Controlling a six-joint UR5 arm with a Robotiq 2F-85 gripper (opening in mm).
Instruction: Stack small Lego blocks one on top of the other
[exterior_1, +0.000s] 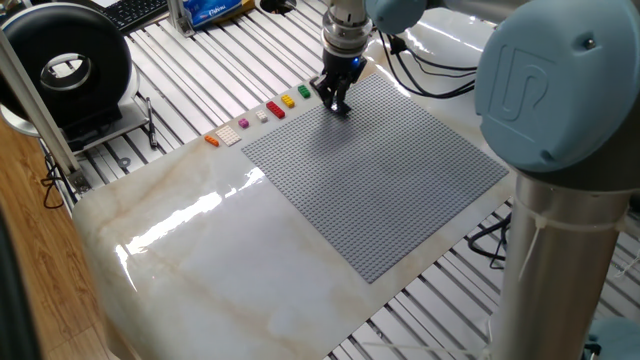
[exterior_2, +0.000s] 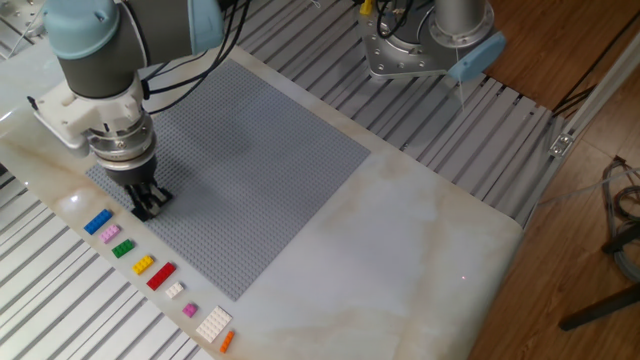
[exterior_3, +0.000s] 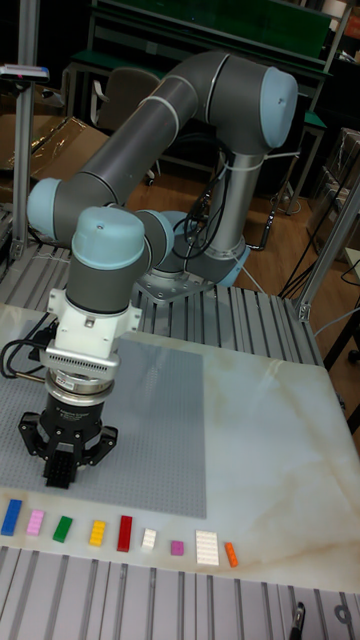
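The blue block (exterior_3: 11, 516) and the pink block (exterior_3: 35, 521) lie flat in a row of loose bricks along the near edge of the surface (exterior_3: 270, 450) in the tall view, at the row's left end, just beside each other and not stacked. In that row follow a green brick (exterior_3: 63, 528), a yellow brick (exterior_3: 97, 532), a red brick (exterior_3: 125, 532), then smaller pale pieces and an orange one; none sits on another. A black block cannot be told apart from the dark fingers in any view, so its place is not confirmed. The hand (exterior_2: 148, 203) stands upright, low over the baseplate (exterior_2: 250, 160), near the baseplate edge that faces the brick row. Its fingers look drawn close together, but whether they grip anything, or are merely closed, I cannot tell. The hand also shows in the first fixed view (exterior_1: 337, 103) at the same baseplate edge. Judgement: no stack is visible; the blue and pink blocks are still untouched in the row, so the stacking is almost wholly outstanding.
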